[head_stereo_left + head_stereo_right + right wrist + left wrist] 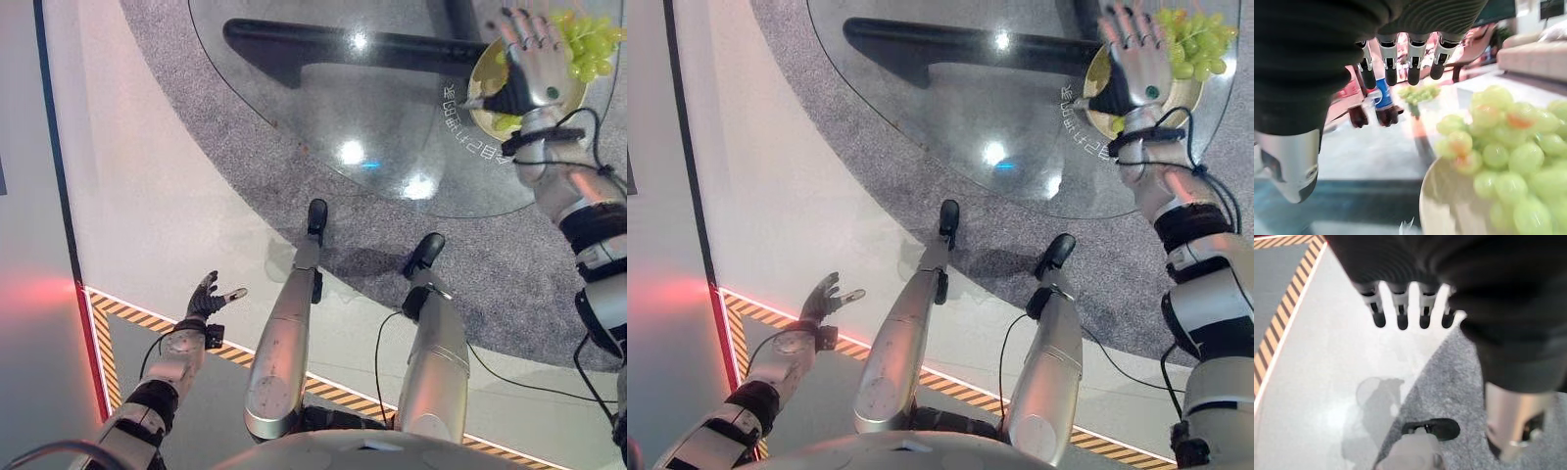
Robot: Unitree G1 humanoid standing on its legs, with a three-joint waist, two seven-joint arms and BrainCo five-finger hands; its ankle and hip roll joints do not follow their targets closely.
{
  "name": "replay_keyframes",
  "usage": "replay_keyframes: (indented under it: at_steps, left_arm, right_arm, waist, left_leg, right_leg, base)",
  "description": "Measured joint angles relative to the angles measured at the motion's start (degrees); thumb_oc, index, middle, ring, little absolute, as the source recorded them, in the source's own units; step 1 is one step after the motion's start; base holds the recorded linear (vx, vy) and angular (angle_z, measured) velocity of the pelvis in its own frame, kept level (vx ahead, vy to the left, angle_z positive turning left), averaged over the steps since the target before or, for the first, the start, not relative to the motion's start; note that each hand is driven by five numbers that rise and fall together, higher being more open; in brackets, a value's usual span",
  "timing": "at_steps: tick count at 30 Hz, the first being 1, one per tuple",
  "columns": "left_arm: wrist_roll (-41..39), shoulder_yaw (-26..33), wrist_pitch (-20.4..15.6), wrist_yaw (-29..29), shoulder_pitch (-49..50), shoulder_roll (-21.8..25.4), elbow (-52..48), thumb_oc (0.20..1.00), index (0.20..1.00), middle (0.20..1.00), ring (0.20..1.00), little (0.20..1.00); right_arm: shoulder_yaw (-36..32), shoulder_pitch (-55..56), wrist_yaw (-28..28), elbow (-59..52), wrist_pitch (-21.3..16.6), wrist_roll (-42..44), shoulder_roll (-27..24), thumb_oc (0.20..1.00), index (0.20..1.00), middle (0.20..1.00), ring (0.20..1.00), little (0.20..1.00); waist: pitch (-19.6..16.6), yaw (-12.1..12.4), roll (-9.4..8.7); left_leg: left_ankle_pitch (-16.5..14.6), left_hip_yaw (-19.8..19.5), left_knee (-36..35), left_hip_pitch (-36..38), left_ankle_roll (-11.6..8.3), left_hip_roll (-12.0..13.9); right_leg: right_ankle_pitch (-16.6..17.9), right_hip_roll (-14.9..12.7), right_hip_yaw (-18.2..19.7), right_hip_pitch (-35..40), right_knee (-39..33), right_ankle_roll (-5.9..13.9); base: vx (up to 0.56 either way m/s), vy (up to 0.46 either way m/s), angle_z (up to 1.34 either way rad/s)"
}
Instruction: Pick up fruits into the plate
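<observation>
Right hand (534,59) spread open over the plate (482,103), grapes (585,44) seemingly released; could nudge them off.

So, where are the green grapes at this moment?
The green grapes lie on the plate at the glass table's far right edge, in the eye views' upper right corner, beside the open right hand.

Round glass table (323,108) on grey carpet (245,186), w/ hazard-striped floor tape (127,311) nearby.
</observation>
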Motion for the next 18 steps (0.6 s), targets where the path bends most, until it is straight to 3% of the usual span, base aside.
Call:
replay_keyframes:
  at_steps: [6, 13, 16, 18]
  left_arm:
    - [1.2, 2.0, 0.7, 0.3, -2.5, -0.9, 3.1, 1.000, 1.000, 1.000, 1.000, 1.000]
    - [8.2, 3.1, 2.6, 1.2, -4.0, -3.3, 10.2, 1.000, 1.000, 1.000, 1.000, 1.000]
    - [13.9, 3.0, 2.7, 1.1, 0.4, -3.9, 12.4, 1.000, 1.000, 1.000, 1.000, 1.000]
    - [17.1, 3.0, 3.0, 1.1, 1.7, -4.0, 13.7, 1.000, 1.000, 1.000, 1.000, 1.000]
  right_arm:
    - [-6.5, 14.2, 3.2, -0.1, -2.7, 6.9, 6.8, 1.000, 1.000, 1.000, 1.000, 1.000]
    - [-9.5, 32.3, 6.2, 1.9, -2.2, 10.1, 18.2, 1.000, 1.000, 1.000, 1.000, 1.000]
    - [-10.2, 42.3, 9.3, 4.2, -1.7, 13.7, 22.5, 1.000, 1.000, 1.000, 1.000, 1.000]
    - [-11.2, 45.7, 11.2, 6.2, -0.6, 16.2, 23.9, 1.000, 1.000, 1.000, 1.000, 1.000]
  waist:
    - [-0.1, -3.8, -0.73]
    - [-1.8, -6.4, -4.16]
    - [-8.9, -7.2, -6.41]
    - [-11.0, -8.5, -7.49]
  left_leg:
    - [-1.1, 0.2, -0.9, 7.8, 0.70, 0.3]
    - [-0.6, 3.1, -8.7, 23.8, 0.29, 1.5]
    - [-0.6, 4.8, -12.5, 28.2, 0.08, 1.9]
    - [-0.6, 5.5, -14.2, 31.4, -0.04, 2.2]
  right_leg:
    - [0.1, 1.2, 0.3, 9.2, -4.2, 0.11]
    - [2.8, 3.5, 1.5, 25.0, -14.7, 1.49]
    - [4.0, 4.4, 1.7, 29.1, -19.7, 1.51]
    - [4.5, 4.9, 1.8, 32.2, -21.7, 1.51]
  base:
    - [-0.03, 0.013, -0.01]
    - [0.04, 0.039, -0.16]
    - [0.07, 0.047, -0.22]
    - [0.04, 0.033, -0.16]
